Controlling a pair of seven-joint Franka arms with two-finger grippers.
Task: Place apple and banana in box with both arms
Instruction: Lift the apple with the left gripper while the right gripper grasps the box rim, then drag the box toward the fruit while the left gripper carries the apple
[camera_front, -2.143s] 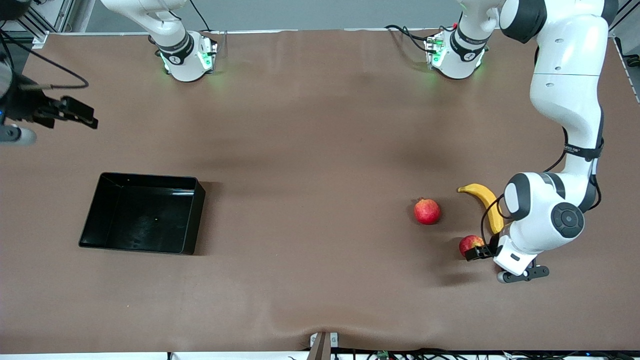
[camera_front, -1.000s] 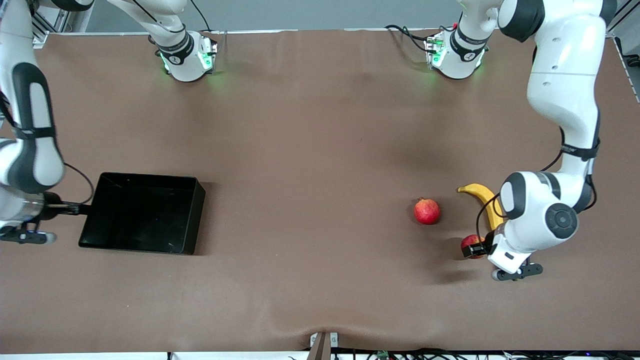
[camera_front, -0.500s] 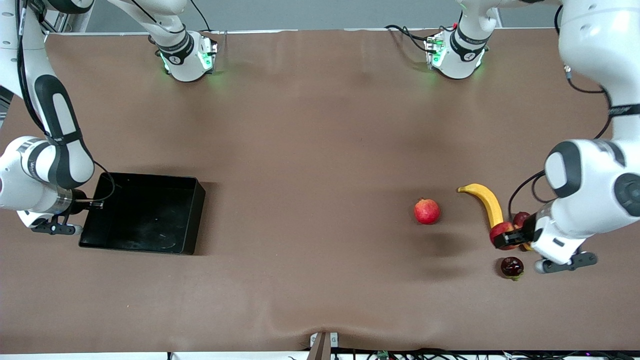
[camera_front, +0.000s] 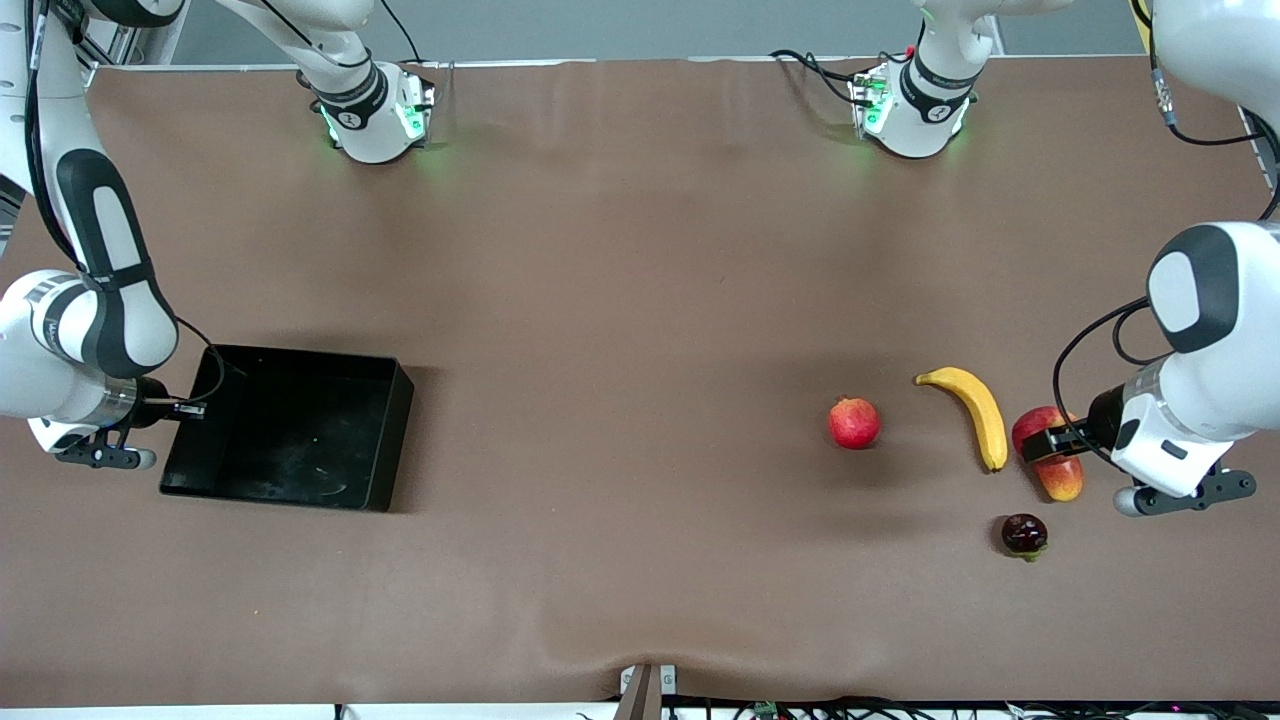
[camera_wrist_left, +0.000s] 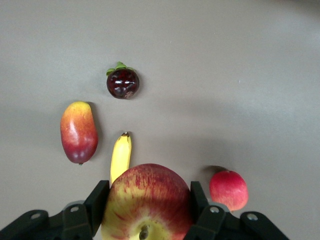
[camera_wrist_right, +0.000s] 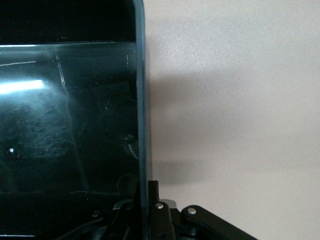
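Note:
My left gripper (camera_front: 1042, 441) is shut on the red-and-yellow apple (camera_front: 1032, 424) and holds it in the air over the mango (camera_front: 1063, 480). In the left wrist view the apple (camera_wrist_left: 150, 187) fills the gap between the fingers (camera_wrist_left: 97, 200), stem dimple toward the camera. The yellow banana (camera_front: 978, 410) lies on the table beside the mango; the left wrist view shows the banana (camera_wrist_left: 120, 156) under the apple. The black box (camera_front: 300, 357) sits toward the right arm's end. My right gripper (camera_front: 186, 408) is shut on the box's end wall (camera_wrist_right: 142, 125).
A red pomegranate (camera_front: 853, 422) lies beside the banana, toward the right arm's end. A dark mangosteen (camera_front: 1024, 533) sits nearer the front camera than the mango. Brown table cloth (camera_front: 620, 330) stretches between the box and the fruits.
My left gripper has lifted the apple off the table and carried it over the mango. My right arm has come down at the box and its gripper has shut on the end wall.

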